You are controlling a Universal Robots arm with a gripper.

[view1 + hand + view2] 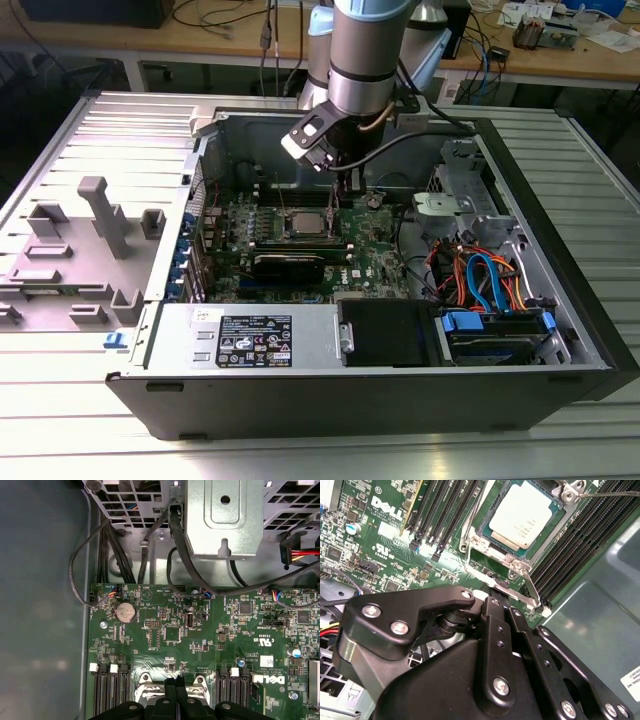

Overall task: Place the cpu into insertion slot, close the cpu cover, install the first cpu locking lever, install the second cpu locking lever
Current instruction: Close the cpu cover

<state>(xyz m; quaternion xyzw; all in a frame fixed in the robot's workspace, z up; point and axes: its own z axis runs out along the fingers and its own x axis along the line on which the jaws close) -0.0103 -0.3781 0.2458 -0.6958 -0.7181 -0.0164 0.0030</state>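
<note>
The cpu [525,512], a square chip with a silvery top, lies in the insertion slot [485,530] on the green board. The cpu cover [495,544] lies down as a metal frame around it. In the exterior view the slot with the cpu [305,222] sits mid-board. My gripper [495,602] hangs just beside the socket's edge, its black fingers [170,692] pressed together and shut. Their tips are at a thin wire locking lever [512,591] that runs along that edge. A second wire lever [610,494] sticks out past the far corner. In the exterior view the gripper [340,195] is at the socket's right edge.
Black memory slots [580,540] flank the socket on both sides. A grey drive cage [225,520] with black cables [180,555] stands beyond the board. The case wall [45,605] rises close by. A power supply [250,335] and coloured cables [480,280] fill the case's front.
</note>
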